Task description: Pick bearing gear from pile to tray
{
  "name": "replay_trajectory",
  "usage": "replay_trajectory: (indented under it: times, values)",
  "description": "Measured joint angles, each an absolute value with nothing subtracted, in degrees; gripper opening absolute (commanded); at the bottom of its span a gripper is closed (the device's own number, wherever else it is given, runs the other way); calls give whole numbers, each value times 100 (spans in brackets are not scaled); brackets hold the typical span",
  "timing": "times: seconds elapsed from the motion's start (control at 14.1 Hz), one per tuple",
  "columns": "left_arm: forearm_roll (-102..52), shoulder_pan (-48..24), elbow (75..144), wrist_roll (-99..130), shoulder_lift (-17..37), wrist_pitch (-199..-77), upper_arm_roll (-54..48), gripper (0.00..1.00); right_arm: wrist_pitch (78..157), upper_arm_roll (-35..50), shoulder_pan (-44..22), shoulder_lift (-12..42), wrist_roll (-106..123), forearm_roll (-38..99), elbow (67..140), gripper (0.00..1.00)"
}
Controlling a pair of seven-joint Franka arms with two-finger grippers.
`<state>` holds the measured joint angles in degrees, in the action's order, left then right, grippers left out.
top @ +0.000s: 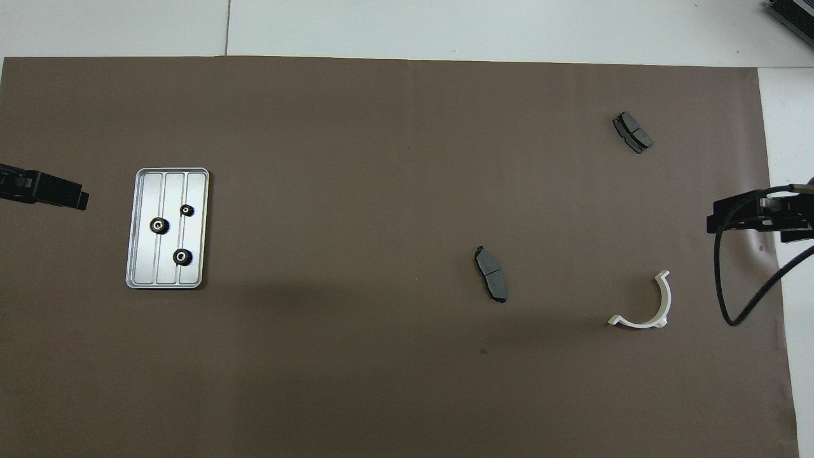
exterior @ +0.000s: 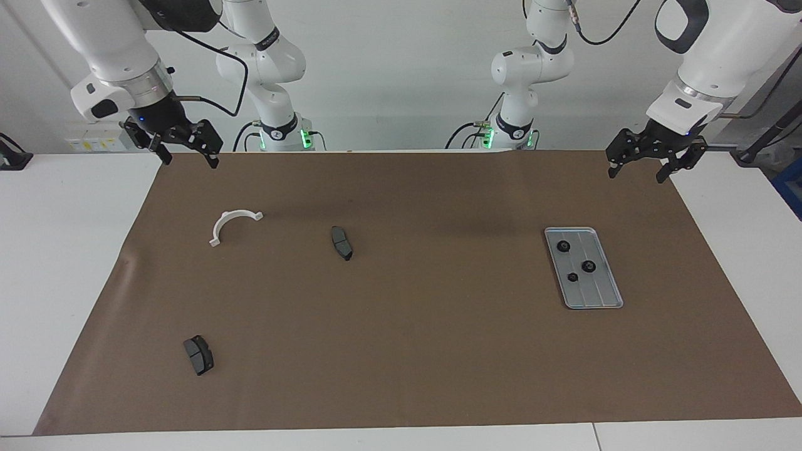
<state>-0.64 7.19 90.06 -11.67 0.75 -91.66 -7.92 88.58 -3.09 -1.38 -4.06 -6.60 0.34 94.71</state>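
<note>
The silver grooved tray [exterior: 599, 295] [top: 145, 267] lies toward the left arm's end of the table. Three black bearing gears rest in it: one [exterior: 564, 246] [top: 182, 256], a second [exterior: 588, 266] [top: 159, 225] and a third [exterior: 572, 277] [top: 186, 210]. What is left of the pile is a white curved bracket [exterior: 224, 220] [top: 666, 299] and two dark grey pads [exterior: 341, 243] [exterior: 198, 355]. My left gripper [exterior: 636, 173] [top: 76, 197] hangs open and empty over the mat's corner beside the tray. My right gripper [exterior: 191, 161] [top: 750, 216] waits open and empty over the mat's other end.
A brown mat [exterior: 438, 351] covers most of the white table [exterior: 62, 263]. The pads also show from above, one mid-mat [top: 491, 273] and one farther from the robots [top: 633, 132]. A black cable [top: 731, 299] loops down from the right gripper.
</note>
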Motion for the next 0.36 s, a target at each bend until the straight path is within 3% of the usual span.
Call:
replay_trajectory:
  times: [0.36]
  values:
    - [-64, 719, 9049, -1167, 57, -9187, -790, 100, 8858, -302, -140, -407, -660, -53, 9471, 100]
